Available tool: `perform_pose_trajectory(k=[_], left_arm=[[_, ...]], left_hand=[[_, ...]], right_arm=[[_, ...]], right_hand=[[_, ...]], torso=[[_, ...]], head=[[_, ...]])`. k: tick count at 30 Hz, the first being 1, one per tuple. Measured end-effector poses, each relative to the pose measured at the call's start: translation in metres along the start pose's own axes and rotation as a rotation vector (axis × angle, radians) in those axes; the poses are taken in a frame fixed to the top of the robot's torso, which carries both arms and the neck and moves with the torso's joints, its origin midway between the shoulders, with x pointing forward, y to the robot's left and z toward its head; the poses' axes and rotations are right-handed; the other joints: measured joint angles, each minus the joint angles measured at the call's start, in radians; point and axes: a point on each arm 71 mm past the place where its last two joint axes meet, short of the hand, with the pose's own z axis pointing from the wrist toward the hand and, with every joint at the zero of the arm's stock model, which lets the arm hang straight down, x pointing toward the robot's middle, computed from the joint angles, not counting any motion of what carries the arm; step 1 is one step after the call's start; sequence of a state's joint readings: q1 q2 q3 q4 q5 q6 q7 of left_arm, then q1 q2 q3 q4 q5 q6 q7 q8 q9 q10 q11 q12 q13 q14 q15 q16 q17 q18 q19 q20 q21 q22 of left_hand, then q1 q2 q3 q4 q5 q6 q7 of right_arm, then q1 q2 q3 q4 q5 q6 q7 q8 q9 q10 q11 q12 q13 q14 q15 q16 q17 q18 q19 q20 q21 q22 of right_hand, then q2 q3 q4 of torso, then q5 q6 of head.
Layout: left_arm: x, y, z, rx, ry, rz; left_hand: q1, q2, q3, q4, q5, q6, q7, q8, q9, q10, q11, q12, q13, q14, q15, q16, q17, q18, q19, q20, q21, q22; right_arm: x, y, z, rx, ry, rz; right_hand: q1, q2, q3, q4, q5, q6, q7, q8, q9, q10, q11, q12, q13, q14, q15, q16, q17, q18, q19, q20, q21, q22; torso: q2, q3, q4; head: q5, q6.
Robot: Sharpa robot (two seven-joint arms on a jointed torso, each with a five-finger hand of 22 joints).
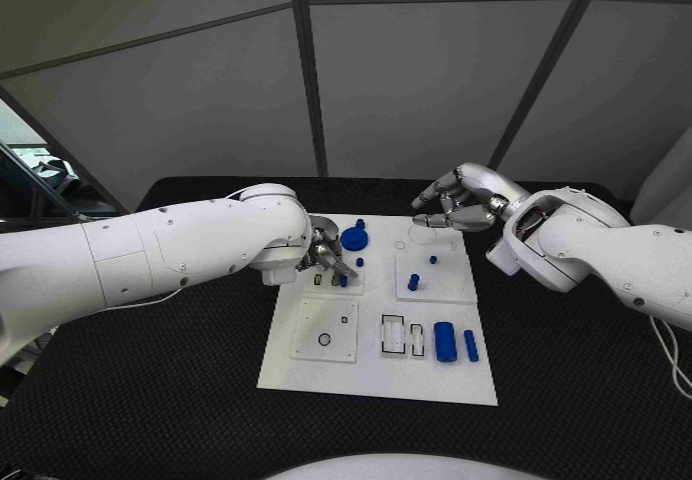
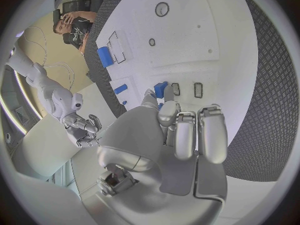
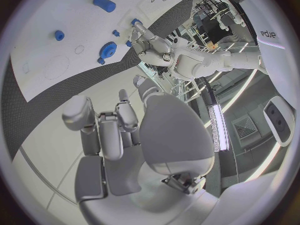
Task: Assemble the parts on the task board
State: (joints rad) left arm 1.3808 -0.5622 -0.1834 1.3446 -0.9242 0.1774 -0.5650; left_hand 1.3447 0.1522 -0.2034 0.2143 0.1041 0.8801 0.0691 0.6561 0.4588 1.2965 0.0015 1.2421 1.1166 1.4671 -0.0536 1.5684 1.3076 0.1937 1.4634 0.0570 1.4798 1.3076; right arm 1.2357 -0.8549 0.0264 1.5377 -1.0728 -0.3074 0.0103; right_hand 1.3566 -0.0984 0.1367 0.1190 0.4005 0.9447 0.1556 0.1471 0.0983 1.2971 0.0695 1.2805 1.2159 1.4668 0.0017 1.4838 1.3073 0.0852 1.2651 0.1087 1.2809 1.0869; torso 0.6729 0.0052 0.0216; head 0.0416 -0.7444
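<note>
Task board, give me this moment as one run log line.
left hand: over board, fingers at small blue part | right hand: above far edge, curled, holding nothing | blue gear: on board

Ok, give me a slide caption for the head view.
Left hand lowered over the task board beside the blue gear; right hand hovers curled over its far edge.

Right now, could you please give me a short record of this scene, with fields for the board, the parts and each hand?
surface: black table
board: white task board, lying flat mid-table
parts near edge: blue cylinder with a slimmer blue peg beside it
parts far end: blue gear; small blue peg standing on the board
left hand: low over the board's far left area, fingertips at a small blue part
right hand: raised above the board's far right corner, fingers curled, holding nothing visible
</note>
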Motion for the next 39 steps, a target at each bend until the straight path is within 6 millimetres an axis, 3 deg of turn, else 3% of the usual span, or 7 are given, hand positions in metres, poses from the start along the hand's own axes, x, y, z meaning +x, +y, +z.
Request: perform_pose_trajectory(k=[9,17,20,21,26,29,39], left_arm=[[-0.001,-0.002,-0.001,0.011,-0.001,-0.001],[-0.001,-0.001,-0.002,0.016,0.000,-0.006],[-0.001,0.002,-0.003,0.016,0.001,-0.012],[0.000,0.003,-0.004,0.015,0.002,-0.014],[0.001,0.007,-0.006,0.015,-0.001,-0.031],[0.001,0.010,-0.008,0.018,-0.008,-0.044],[0.001,0.022,-0.019,0.029,-0.074,-0.114]], left_hand=[[0.101,0.011,0.101,-0.078,0.006,-0.014,-0.010,-0.009,0.000,-0.004,-0.010,0.000,-0.002,0.000,-0.007,0.000,0.000,0.000,0.001,-0.009,0.000,0.000],[0.148,-0.010,0.164,-0.028,0.012,-0.021,-0.010,-0.032,0.000,-0.004,-0.009,-0.019,-0.010,-0.004,-0.009,0.000,0.000,0.000,0.001,-0.009,0.004,0.000],[0.125,-0.057,0.258,0.007,0.017,-0.025,-0.007,-0.035,0.007,-0.004,-0.009,-0.027,-0.015,-0.005,-0.008,0.000,0.000,0.000,0.001,-0.009,0.004,0.000],[0.100,-0.087,0.316,0.010,0.020,-0.025,-0.007,-0.035,0.012,-0.004,-0.009,-0.027,-0.010,-0.005,-0.009,0.000,0.000,0.000,0.001,-0.009,0.004,0.000],[-0.020,-0.210,0.601,-0.013,0.020,-0.022,-0.004,-0.017,0.046,0.011,-0.010,-0.023,0.002,-0.006,-0.009,0.000,0.000,0.000,0.001,-0.009,0.004,0.000],[-0.061,-0.249,0.680,-0.018,0.027,-0.021,-0.003,0.000,0.066,0.017,-0.008,-0.020,0.008,-0.006,-0.009,0.000,0.000,0.000,0.001,-0.009,0.010,0.000],[-0.118,-0.283,0.764,-0.050,0.054,-0.020,-0.002,0.019,0.095,0.045,-0.012,0.006,0.039,-0.006,-0.009,0.000,0.000,0.000,0.001,-0.009,0.023,0.000]], right_arm=[[0.000,0.000,0.000,0.000,0.001,0.000],[0.000,0.000,0.000,0.000,0.001,0.000],[0.000,0.000,0.000,0.000,0.001,0.000],[0.000,0.000,0.000,0.000,0.001,0.000],[0.000,0.000,0.001,0.000,0.002,0.000],[0.000,0.000,0.001,0.000,0.001,-0.001],[0.000,0.000,0.000,0.001,0.001,-0.001]], right_hand=[[0.000,0.000,0.000,0.000,0.000,0.000,0.000,0.000,0.000,0.000,0.000,0.000,0.000,0.000,0.000,0.000,0.000,0.000,0.000,0.000,0.000,0.000],[0.000,0.000,0.003,0.003,0.000,0.000,0.000,0.000,0.000,0.000,0.000,0.000,0.005,0.000,0.000,0.000,0.001,0.000,0.000,0.000,0.000,0.000],[0.000,0.000,0.003,0.003,0.000,0.000,0.000,0.000,0.000,0.007,0.000,0.000,0.007,0.000,0.000,0.000,0.001,0.000,0.000,0.000,0.000,0.001],[0.000,0.000,0.003,0.003,0.000,0.000,0.000,0.000,0.000,0.007,0.000,0.000,0.007,0.000,0.000,0.000,0.001,0.000,0.000,0.000,0.000,0.001],[0.000,0.000,0.003,0.003,0.000,0.000,0.000,0.000,0.000,0.007,0.000,0.000,0.007,0.000,0.000,0.000,0.001,0.000,0.000,0.000,0.000,0.001],[0.000,0.000,0.003,0.003,0.004,0.000,0.000,0.000,0.000,0.007,0.000,0.000,0.007,0.000,0.000,0.000,0.001,0.000,0.000,0.000,0.000,0.001],[0.000,0.000,0.003,0.003,0.004,0.000,0.000,0.000,0.000,0.007,0.000,0.000,0.007,0.000,0.000,0.000,0.000,0.000,0.000,0.000,0.000,0.001]], torso=[[0.000,0.0000,-0.0003],[0.000,0.0000,-0.0003],[0.000,0.0000,-0.0001],[0.000,0.0000,-0.0001],[0.000,0.0000,0.0007],[0.000,0.0001,0.0009],[0.000,0.0004,0.0012]], head=[[0.000,-0.003],[0.000,-0.003],[0.000,-0.002],[0.000,-0.002],[0.001,-0.001],[0.002,-0.001],[0.005,-0.002]])
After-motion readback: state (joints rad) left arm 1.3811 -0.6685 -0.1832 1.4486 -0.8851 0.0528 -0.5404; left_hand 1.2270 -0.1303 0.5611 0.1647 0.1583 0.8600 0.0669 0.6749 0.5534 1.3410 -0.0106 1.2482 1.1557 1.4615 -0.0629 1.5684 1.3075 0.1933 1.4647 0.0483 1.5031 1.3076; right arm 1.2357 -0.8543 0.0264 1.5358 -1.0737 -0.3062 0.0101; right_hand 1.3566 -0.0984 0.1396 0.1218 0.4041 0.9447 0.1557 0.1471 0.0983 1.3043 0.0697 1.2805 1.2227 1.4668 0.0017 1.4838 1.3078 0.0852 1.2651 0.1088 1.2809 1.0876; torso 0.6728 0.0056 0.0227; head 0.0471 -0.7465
